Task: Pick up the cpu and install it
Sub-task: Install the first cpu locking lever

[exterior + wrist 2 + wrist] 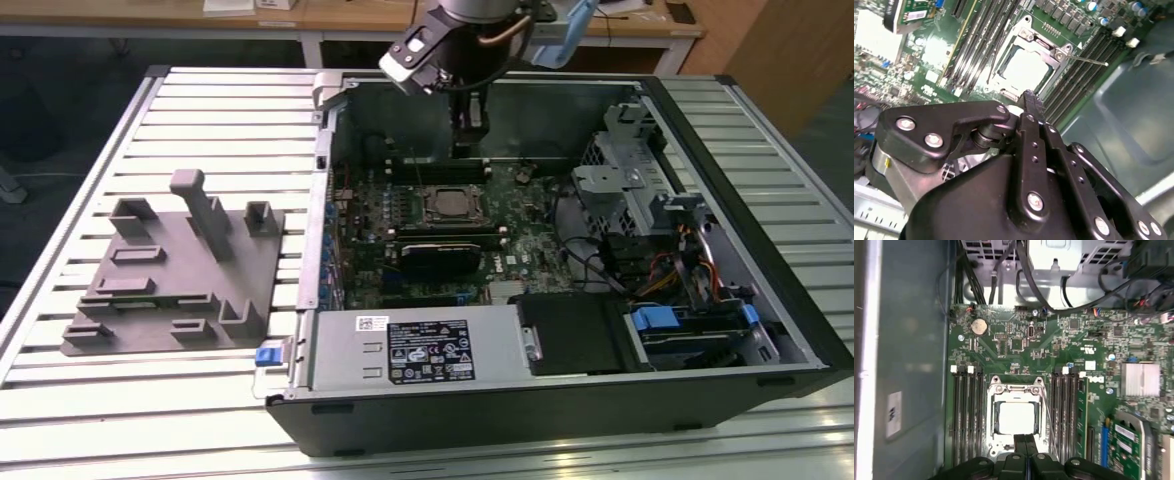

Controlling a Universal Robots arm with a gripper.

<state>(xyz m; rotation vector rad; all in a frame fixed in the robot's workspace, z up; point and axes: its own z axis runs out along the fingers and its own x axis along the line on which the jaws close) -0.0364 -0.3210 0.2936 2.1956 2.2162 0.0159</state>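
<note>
The gripper (pixel 1025 439), its fingers pressed together with nothing between them, hangs inside the open computer case (pixel 561 405), and the cpu (pixel 1015 418) sits in its socket (pixel 997 389) just beyond the fingertips.

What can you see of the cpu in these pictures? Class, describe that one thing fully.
The cpu is a small flat square with a pale silver-grey, metal-looking top. It lies level in the metal-framed socket on the green motherboard, flanked by dark memory slots. Its top is bare; the shut gripper hangs over it, holding nothing.
</note>
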